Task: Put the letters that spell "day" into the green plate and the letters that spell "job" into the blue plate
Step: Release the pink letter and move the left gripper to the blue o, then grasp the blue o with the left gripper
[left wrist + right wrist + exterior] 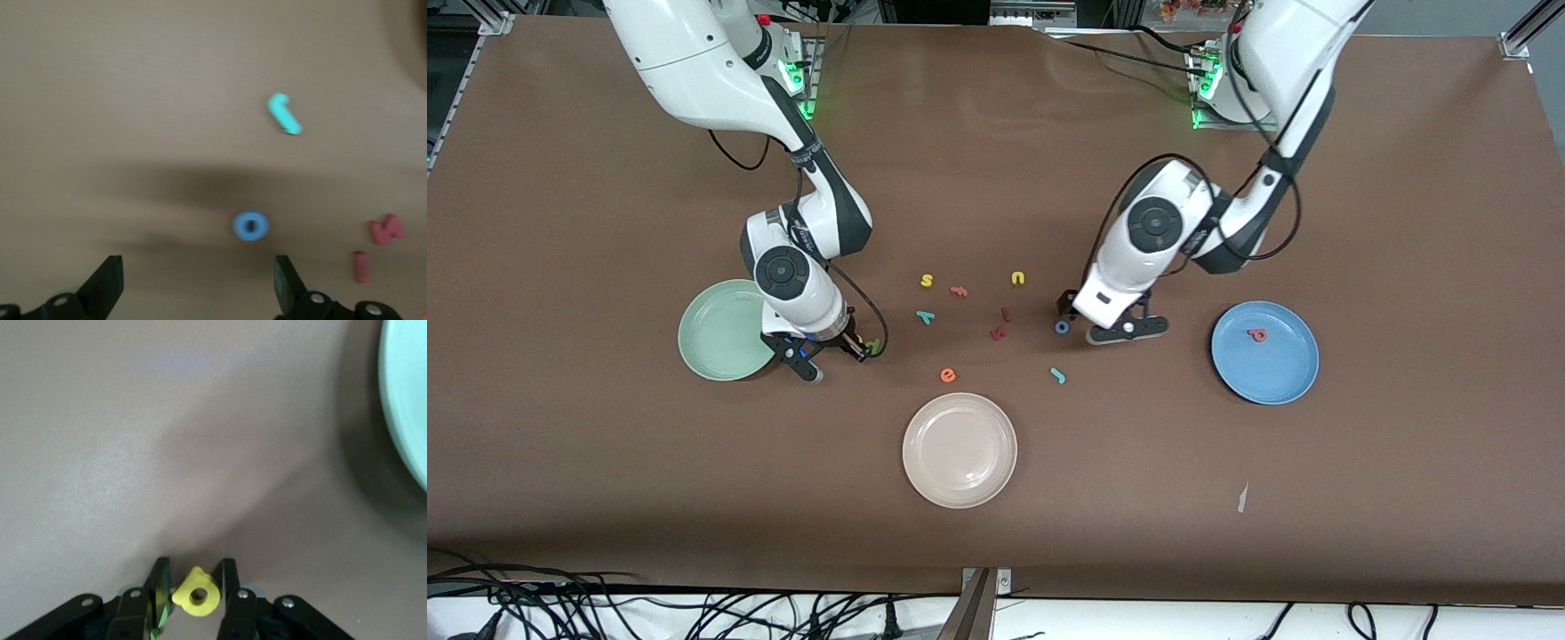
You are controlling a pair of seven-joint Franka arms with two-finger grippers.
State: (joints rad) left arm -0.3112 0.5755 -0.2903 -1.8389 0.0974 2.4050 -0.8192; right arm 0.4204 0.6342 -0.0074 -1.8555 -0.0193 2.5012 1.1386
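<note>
Yellow foam shows between the fingers of the right gripper (193,587), which is part open around the round-bowled yellow letter (197,595) just beside the green plate (716,342), left of centre in the front view. A dark green letter (874,345) sits at that gripper's tip. The left gripper (1096,322), jaws spread wide, hangs over the blue ring "o" (1063,327). The teal "j" (1057,376) lies lower in the frame. A pink-red letter (1257,335) rests in the blue plate (1280,378) at the right. The teal "y" (926,316) lies on the brown tabletop (1405,222).

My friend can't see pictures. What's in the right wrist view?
The right gripper is part open around a yellow letter with a round hole, above the brown table. The green plate peeks in at one edge.
</note>
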